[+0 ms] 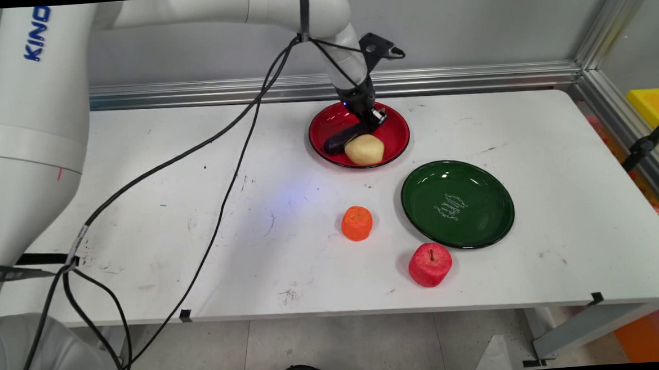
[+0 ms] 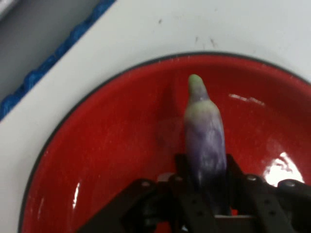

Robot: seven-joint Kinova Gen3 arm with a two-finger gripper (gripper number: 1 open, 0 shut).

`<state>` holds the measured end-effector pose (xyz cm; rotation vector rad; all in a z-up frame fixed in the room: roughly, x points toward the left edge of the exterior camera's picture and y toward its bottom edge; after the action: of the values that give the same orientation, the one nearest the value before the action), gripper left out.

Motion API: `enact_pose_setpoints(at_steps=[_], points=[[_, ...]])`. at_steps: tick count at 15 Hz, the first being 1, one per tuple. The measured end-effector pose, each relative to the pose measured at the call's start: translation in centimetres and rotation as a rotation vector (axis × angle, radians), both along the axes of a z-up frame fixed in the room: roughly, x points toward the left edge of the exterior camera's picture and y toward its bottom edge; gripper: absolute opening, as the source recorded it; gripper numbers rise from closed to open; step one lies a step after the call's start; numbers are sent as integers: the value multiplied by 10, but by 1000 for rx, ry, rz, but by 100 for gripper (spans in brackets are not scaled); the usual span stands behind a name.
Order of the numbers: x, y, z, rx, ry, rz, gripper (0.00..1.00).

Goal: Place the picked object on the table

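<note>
My gripper (image 1: 370, 121) hangs low over the red plate (image 1: 399, 132) at the table's back. It is shut on a dark purple eggplant (image 1: 339, 141), which slants down and left from the fingers to the plate's floor. In the hand view the eggplant (image 2: 204, 136), purple with a pale green tip, runs up from between the two fingers of the gripper (image 2: 204, 170), over the red plate (image 2: 107, 145). A pale yellow potato (image 1: 365, 149) lies in the same plate, right beside the eggplant at the plate's near rim.
A green plate (image 1: 478, 222) sits right of centre, holding nothing. An orange (image 1: 357, 223) lies left of it and a red apple (image 1: 430, 265) near its front rim. Black cables trail across the table's left half. A yellow bin (image 1: 649, 106) stands beyond the right edge.
</note>
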<state>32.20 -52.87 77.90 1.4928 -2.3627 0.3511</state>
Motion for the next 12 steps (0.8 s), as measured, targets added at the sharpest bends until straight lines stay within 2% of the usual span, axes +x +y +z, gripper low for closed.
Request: enact_pose_setpoints(at_steps=[2, 6, 12], points=[[2, 2, 9, -12, 5, -6, 0], [12, 19, 50, -57, 6, -55, 0], [22, 61, 108, -113, -19, -241, 0]])
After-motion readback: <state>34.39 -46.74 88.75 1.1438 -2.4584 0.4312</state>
